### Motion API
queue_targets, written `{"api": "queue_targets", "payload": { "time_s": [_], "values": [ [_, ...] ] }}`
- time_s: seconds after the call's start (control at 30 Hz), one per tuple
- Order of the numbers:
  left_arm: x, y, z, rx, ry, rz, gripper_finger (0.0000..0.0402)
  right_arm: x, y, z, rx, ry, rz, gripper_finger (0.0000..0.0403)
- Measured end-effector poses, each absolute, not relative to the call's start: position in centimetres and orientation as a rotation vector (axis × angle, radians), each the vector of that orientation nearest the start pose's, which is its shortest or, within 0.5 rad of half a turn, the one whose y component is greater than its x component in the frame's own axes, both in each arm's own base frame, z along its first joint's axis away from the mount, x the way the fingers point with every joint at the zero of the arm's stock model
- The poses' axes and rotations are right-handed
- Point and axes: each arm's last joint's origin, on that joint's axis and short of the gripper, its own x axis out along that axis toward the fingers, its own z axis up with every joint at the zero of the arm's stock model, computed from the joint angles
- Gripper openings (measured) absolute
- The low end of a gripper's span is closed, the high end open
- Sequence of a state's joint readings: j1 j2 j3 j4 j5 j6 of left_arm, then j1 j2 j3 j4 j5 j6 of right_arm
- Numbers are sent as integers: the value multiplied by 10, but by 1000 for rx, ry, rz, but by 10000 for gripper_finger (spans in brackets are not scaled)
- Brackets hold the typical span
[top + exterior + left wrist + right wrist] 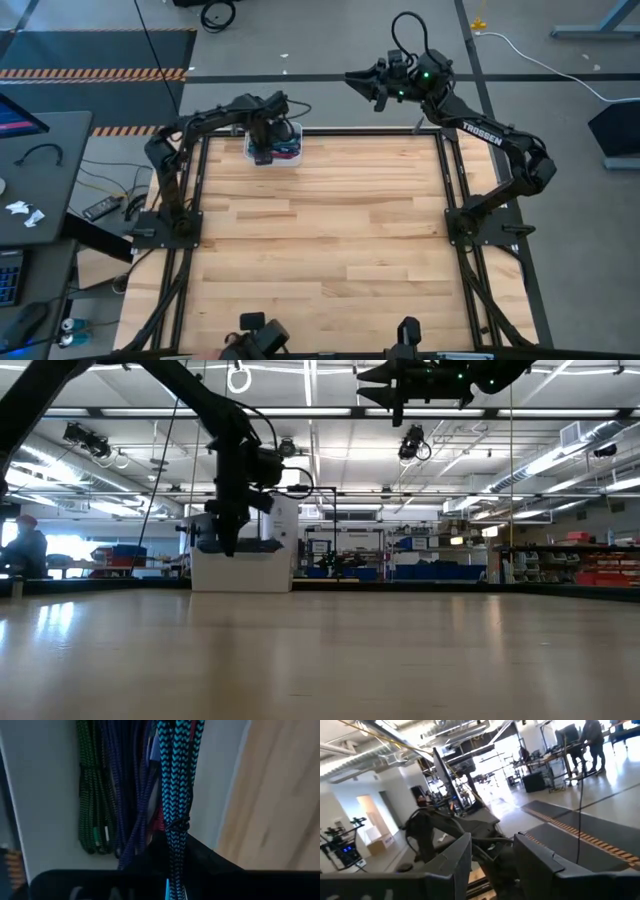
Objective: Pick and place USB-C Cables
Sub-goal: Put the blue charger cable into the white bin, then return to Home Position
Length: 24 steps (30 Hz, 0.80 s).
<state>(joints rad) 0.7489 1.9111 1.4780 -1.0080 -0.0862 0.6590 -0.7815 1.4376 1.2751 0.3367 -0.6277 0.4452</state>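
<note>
While your left gripper (268,137) hangs over the white bin (292,156) at the table's far edge, jaws pinching 1 teal cable (176,795), neighbouring cables (115,795) may snag – lift slowly. Your right gripper (372,85) waits high, fingers spread.

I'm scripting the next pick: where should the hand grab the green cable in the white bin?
Grip the green cable mid-length, coming straight down from above. It lies as a straight, narrow bundle on the white bin floor, with bare floor on one side; purple cables crowd the other, so close across its width.
</note>
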Motion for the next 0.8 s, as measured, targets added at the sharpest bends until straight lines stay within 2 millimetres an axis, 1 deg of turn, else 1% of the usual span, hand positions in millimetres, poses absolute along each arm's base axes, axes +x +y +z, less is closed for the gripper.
{"api": "queue_targets", "payload": {
  "time_s": [0.13, 0.2, 0.27, 0.4, 0.5, 0.57, 0.63, 0.7, 0.8],
  "values": [
    [271, 253, 201, 96, 1557, 164, 43, 244, -218, 400, 336, -163, -116, 150],
    [271, 253, 201, 108, 1558, 146, 57, 244, -218, 400, 336, -162, -116, 150],
    [271, 252, 201, 98, 1546, 129, 81, 243, -218, 400, 335, -162, -118, 150],
    [268, 249, 201, 60, 1576, 103, 144, 240, -221, 400, 328, -159, -112, 150],
    [263, 245, 205, -21, 1612, 129, 187, 232, -228, 400, 328, -149, -93, 149],
    [262, 243, 216, -82, 1589, 177, 207, 223, -232, 402, 331, -135, -56, 149],
    [256, 240, 234, -145, 1515, 232, 216, 207, -236, 407, 368, -126, -5, 149],
    [250, 235, 258, -179, 1400, 293, 215, 188, -239, 414, 399, -115, 45, 149],
    [238, 227, 300, -176, 1187, 390, 200, 161, -242, 421, 403, -91, 89, 149]
  ]
}}
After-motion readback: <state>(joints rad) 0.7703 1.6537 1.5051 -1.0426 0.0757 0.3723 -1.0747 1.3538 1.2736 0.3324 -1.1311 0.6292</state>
